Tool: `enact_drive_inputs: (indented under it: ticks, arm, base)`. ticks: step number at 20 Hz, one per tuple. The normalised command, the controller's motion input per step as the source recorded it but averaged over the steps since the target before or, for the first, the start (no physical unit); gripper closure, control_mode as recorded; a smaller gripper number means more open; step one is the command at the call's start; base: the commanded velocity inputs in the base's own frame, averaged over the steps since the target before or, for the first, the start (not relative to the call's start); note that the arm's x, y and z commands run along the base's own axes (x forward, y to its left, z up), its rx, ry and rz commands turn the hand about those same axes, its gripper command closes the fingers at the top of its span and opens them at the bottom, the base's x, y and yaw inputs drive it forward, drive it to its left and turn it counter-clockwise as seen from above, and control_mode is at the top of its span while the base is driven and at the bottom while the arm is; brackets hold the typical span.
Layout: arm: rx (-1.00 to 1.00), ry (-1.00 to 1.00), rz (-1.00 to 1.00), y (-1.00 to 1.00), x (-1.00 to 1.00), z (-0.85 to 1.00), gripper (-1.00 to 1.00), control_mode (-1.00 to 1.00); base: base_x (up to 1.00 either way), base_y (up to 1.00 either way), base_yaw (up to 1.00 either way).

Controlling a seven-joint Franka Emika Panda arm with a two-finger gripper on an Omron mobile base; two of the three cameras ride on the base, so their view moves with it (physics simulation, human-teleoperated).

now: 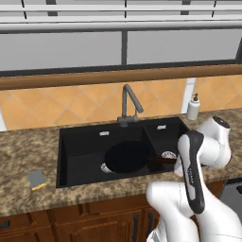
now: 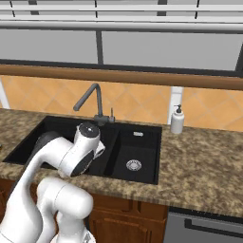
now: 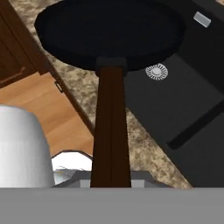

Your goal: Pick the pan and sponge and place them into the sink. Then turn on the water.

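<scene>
Hand view: your gripper (image 3: 110, 181) is clamped on the pan (image 3: 109, 33) handle, long axis running straight ahead. Pan hangs over the sink's (image 1: 85, 137) large basin; sponge (image 1: 37, 180) sits on the counter, well left.

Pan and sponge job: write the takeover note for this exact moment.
Hand: shut on the pan's handle, seen in the hand view.
Pan: held over the large basin of the sink; whether it touches the bottom cannot be told.
Sponge: on the counter left of the sink, untouched.
Faucet: behind the sink, no water seen.
Done: pan picked and brought to the sink.
Left: release the pan, fetch the sponge into the sink, turn on the water.
</scene>
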Motion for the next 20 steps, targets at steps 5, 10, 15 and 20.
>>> enact_drive_inputs:
  ticks: [5, 10, 15, 20]
  arm:
    - [0.00, 0.07, 0.00, 0.59, 0.44, 0.06, 1.00, -1.00]
    - [0.00, 0.06, 0.00, 0.42, 0.61, 0.04, 1.00, -1.00]
    - [0.00, 0.01, 0.00, 0.39, 0.62, -0.01, 1.00, -1.00]
    - [0.00, 0.00, 0.00, 0.40, 0.45, -0.22, 1.00, -1.00]
  base:
    - [0.00, 0.00, 0.00]
    - [0.00, 0.00, 0.00]
    - [0.00, 0.00, 0.00]
    - [0.00, 0.00, 0.00]
